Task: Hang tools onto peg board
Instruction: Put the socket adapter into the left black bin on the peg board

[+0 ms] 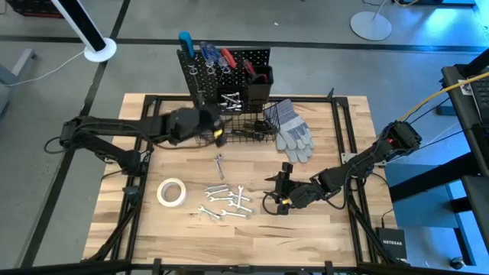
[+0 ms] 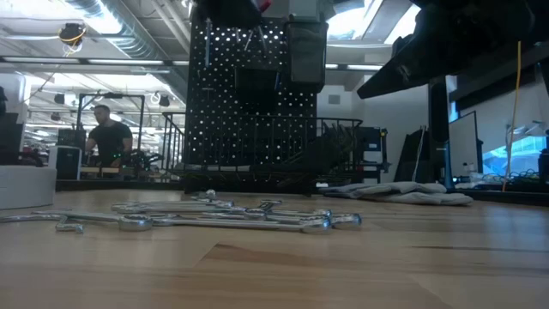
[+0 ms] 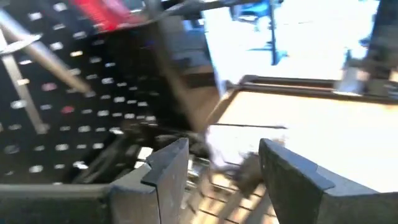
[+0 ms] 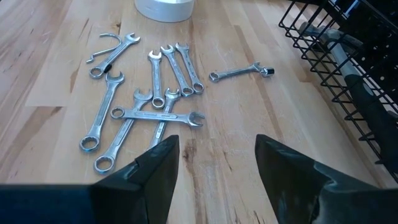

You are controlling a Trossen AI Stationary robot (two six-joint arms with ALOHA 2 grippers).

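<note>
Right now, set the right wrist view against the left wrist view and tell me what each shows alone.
Only the right wrist view shows the wrenches scattered on the wood, the tape roll beyond them and the open right gripper. Only the left wrist view shows much of the peg board with its hooks, close behind the open left gripper. Both show the table.

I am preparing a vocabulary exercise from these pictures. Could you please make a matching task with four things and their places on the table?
Things:
1. white tape roll
2. grey work gloves
3. single silver wrench lying apart
4. black box bin

Places:
A. hung on the black perforated peg board
B. on the wood beside the board's wire basket, right-arm side
C. left of the pile of silver wrenches
D. between the pile and the basket

Pairs: 1-C, 2-B, 3-D, 4-A
</note>
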